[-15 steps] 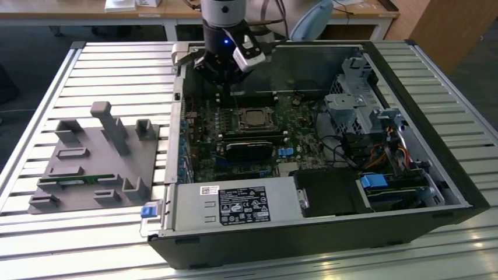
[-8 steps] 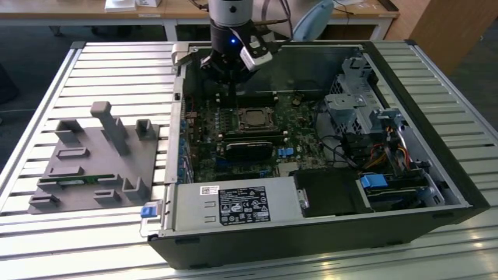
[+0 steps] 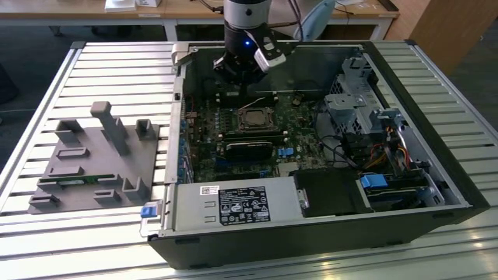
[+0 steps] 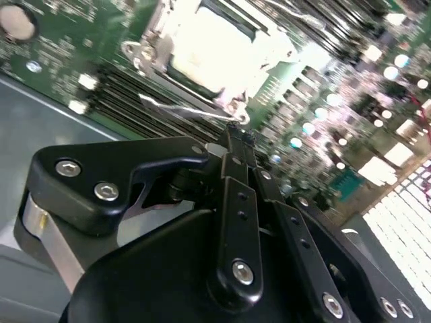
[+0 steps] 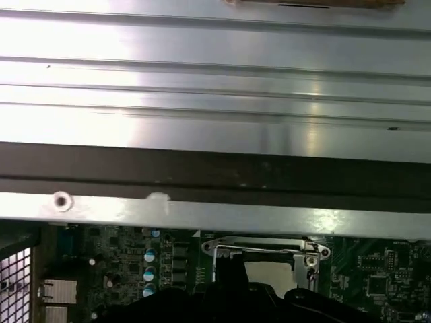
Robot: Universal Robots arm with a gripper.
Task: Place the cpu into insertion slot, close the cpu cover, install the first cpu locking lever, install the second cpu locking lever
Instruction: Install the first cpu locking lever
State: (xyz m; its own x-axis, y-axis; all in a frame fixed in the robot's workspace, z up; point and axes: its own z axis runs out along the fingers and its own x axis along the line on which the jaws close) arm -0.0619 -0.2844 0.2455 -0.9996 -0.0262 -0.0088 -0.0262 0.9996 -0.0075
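In the exterior view my gripper (image 3: 237, 87) hangs inside the open computer case, just behind the insertion slot (image 3: 255, 119) on the green motherboard. The second wrist view shows my black fingers (image 4: 236, 202) pressed together, shut, with their tip near the hinged end of a thin wire locking lever (image 4: 185, 108) that sticks out from the slot. A silvery cpu (image 4: 215, 47) lies in the slot, with the metal cpu cover (image 4: 151, 40) framing it. In the first wrist view the cover (image 5: 262, 250) lies just beyond my gripper's dark body. The fingers do not pinch the lever.
The case's metal wall (image 5: 215, 101) rises close behind the gripper. Long black memory slots (image 3: 249, 135) lie in front of the slot, with drive cages and cables (image 3: 365, 116) on the exterior view's right. A grey fixture (image 3: 97, 157) sits on the slatted table at the left.
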